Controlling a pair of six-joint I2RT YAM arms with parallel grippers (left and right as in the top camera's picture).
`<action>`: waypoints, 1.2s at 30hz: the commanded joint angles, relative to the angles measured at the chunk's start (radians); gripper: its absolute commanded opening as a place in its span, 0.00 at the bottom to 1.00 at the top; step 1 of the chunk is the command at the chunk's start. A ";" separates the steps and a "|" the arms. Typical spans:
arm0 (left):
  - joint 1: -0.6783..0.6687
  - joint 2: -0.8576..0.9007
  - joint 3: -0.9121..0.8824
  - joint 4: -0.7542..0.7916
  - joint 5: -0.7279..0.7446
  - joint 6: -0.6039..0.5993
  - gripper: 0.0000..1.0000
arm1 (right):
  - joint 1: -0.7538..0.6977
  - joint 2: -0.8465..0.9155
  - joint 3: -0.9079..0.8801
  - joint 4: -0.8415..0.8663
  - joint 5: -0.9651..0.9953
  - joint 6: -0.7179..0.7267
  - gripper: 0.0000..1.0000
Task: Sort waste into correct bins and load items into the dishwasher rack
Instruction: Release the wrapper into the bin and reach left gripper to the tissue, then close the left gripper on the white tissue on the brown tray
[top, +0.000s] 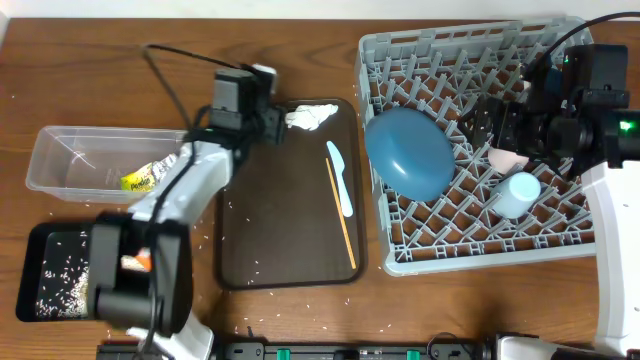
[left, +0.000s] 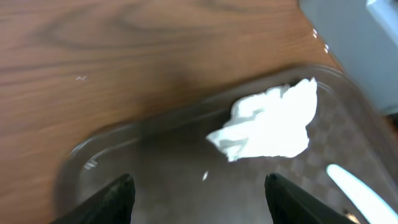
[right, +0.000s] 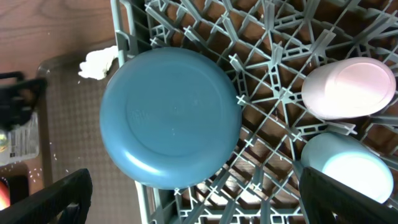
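**Napkin Seen on Tray, Bowl in Rack**

The left gripper (left: 196, 199), jaws apart, is held near the napkin (left: 267, 121), which is seen in the tray's (left: 161, 162) corner. The right gripper (right: 199, 205), jaws spread, is positioned over the rack, beside the bowl.

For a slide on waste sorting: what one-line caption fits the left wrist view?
Open left gripper hovers over the dark brown tray, crumpled white napkin just ahead.
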 joint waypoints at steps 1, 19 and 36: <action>-0.023 0.057 -0.006 0.053 0.008 0.082 0.68 | 0.014 -0.016 -0.003 0.002 0.004 -0.014 0.99; -0.082 0.219 -0.006 0.161 0.018 0.074 0.61 | 0.015 0.003 -0.003 -0.002 0.003 -0.014 0.99; -0.082 0.273 -0.006 0.288 0.018 0.005 0.42 | 0.014 0.003 -0.003 -0.030 0.003 -0.014 0.99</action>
